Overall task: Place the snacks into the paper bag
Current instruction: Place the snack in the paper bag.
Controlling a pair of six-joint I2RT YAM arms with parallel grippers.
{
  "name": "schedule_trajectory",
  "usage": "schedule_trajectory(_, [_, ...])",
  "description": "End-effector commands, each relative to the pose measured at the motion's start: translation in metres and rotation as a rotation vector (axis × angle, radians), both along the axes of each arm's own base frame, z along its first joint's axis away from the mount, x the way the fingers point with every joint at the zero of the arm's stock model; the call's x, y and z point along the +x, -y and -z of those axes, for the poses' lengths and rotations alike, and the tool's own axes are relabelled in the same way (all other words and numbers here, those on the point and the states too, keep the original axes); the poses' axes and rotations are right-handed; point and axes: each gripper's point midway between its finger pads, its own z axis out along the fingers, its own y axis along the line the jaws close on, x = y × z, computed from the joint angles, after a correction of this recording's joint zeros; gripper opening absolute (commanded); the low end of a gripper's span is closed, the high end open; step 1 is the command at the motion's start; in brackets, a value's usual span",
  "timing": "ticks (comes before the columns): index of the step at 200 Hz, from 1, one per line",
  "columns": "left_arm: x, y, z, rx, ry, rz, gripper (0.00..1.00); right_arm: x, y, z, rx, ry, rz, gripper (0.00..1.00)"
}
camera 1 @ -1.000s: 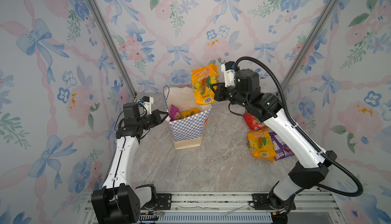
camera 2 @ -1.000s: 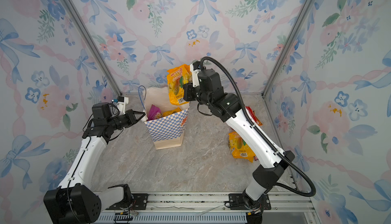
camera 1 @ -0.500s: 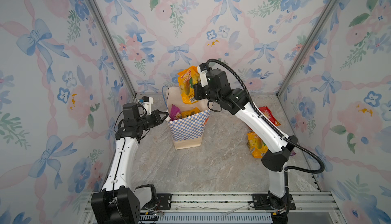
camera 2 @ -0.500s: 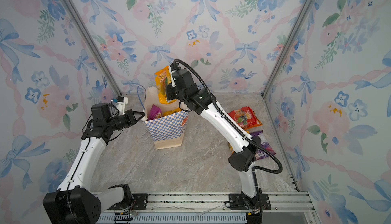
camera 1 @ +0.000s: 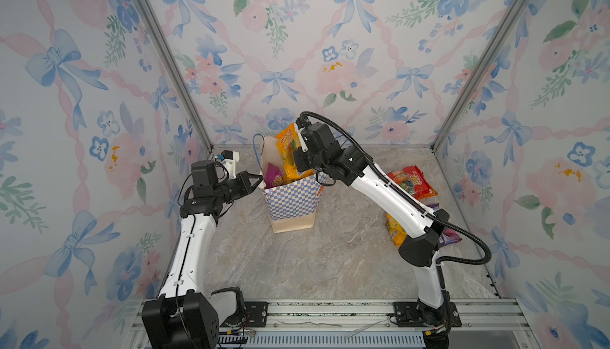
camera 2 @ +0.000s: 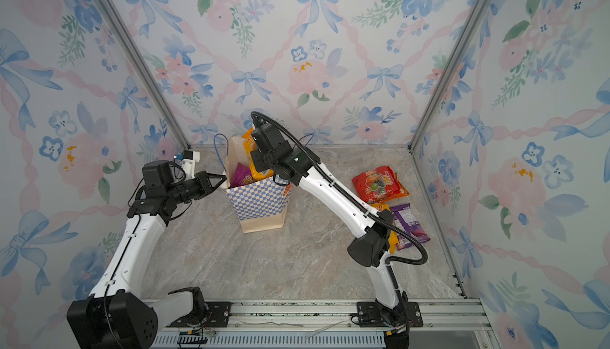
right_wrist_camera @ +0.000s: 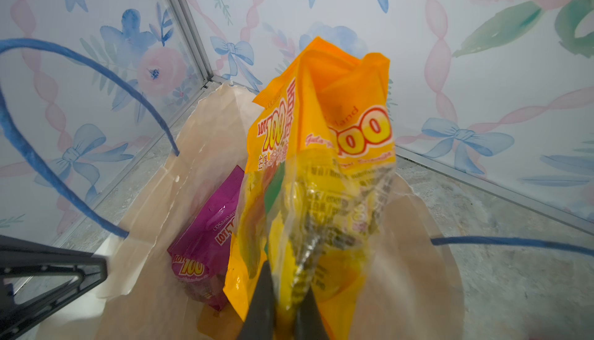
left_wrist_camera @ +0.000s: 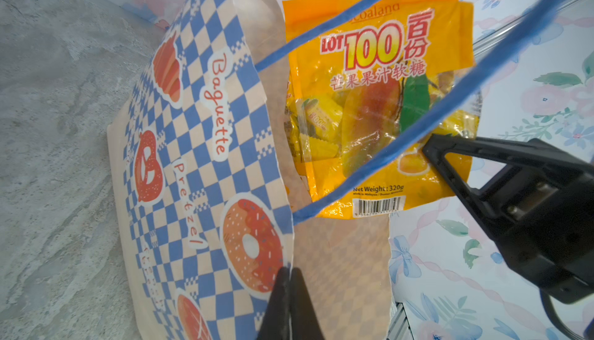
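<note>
The checkered paper bag (camera 1: 292, 199) (camera 2: 260, 202) stands upright at the back of the table. My left gripper (camera 1: 259, 180) (left_wrist_camera: 291, 272) is shut on the bag's near rim from the left. My right gripper (right_wrist_camera: 286, 293) is shut on a yellow "100" snack pouch (right_wrist_camera: 315, 168) (camera 1: 286, 152) (left_wrist_camera: 369, 97), which hangs upright in the bag's mouth with its lower part inside. A purple "100" pouch (right_wrist_camera: 205, 235) (camera 2: 241, 175) lies in the bag beside it. In both top views the right fingertips are hidden behind the wrist and pouch.
On the table to the right lie a red pouch (camera 1: 411, 182) (camera 2: 379, 184), a yellow pouch (camera 1: 394, 232) partly under my right arm, and a purple packet (camera 2: 409, 225). A blue cord handle (right_wrist_camera: 48, 168) arches over the bag's mouth. Flowered walls close in the back and sides.
My right arm has swung left and down, bringing the yellow pouch from above the bag's right side into its mouth. The left gripper has kept its hold on the rim.
</note>
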Motion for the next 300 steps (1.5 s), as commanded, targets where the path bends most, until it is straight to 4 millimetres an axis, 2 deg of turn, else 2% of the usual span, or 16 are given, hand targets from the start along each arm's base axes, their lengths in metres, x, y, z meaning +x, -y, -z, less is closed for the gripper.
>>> schedule_trajectory(1, [-0.004,0.006,-0.009,0.0,0.038,0.036,0.0,-0.003,0.003,-0.036,0.049,0.088,0.016,0.0])
schedule_trajectory(64, [-0.005,0.006,-0.007,0.0,0.035,0.033,0.0,-0.013,0.012,-0.051,0.05,0.13,0.012,0.0])
schedule_trajectory(95, [-0.004,0.006,-0.008,0.001,0.037,0.033,0.0,-0.014,0.013,-0.045,0.046,0.114,0.012,0.0])
schedule_trajectory(143, [-0.005,0.006,-0.009,0.002,0.041,0.033,0.0,-0.013,-0.001,-0.035,0.054,0.073,-0.025,0.0])
schedule_trajectory(160, [-0.004,0.006,-0.009,0.002,0.041,0.033,0.0,-0.014,-0.005,-0.035,0.057,0.063,-0.036,0.1])
schedule_trajectory(174, [-0.004,0.006,-0.01,0.001,0.041,0.035,0.0,-0.014,-0.006,-0.036,0.062,0.061,-0.04,0.24])
schedule_trajectory(197, [-0.005,0.006,-0.01,0.002,0.043,0.033,0.0,-0.014,-0.004,-0.038,0.064,0.062,-0.039,0.41])
schedule_trajectory(230, [-0.004,0.006,-0.01,0.002,0.041,0.034,0.0,-0.014,0.0,-0.043,0.073,0.06,-0.041,0.5])
schedule_trajectory(251, [-0.004,0.006,-0.009,0.002,0.04,0.033,0.0,-0.02,0.008,-0.057,0.08,0.072,-0.048,0.59])
schedule_trajectory(266, [-0.004,0.006,-0.008,0.003,0.039,0.038,0.0,-0.026,0.018,-0.075,0.095,0.093,-0.047,0.65])
schedule_trajectory(300, [-0.002,0.006,-0.008,0.001,0.038,0.041,0.0,-0.044,0.06,-0.117,0.152,0.129,-0.015,0.78])
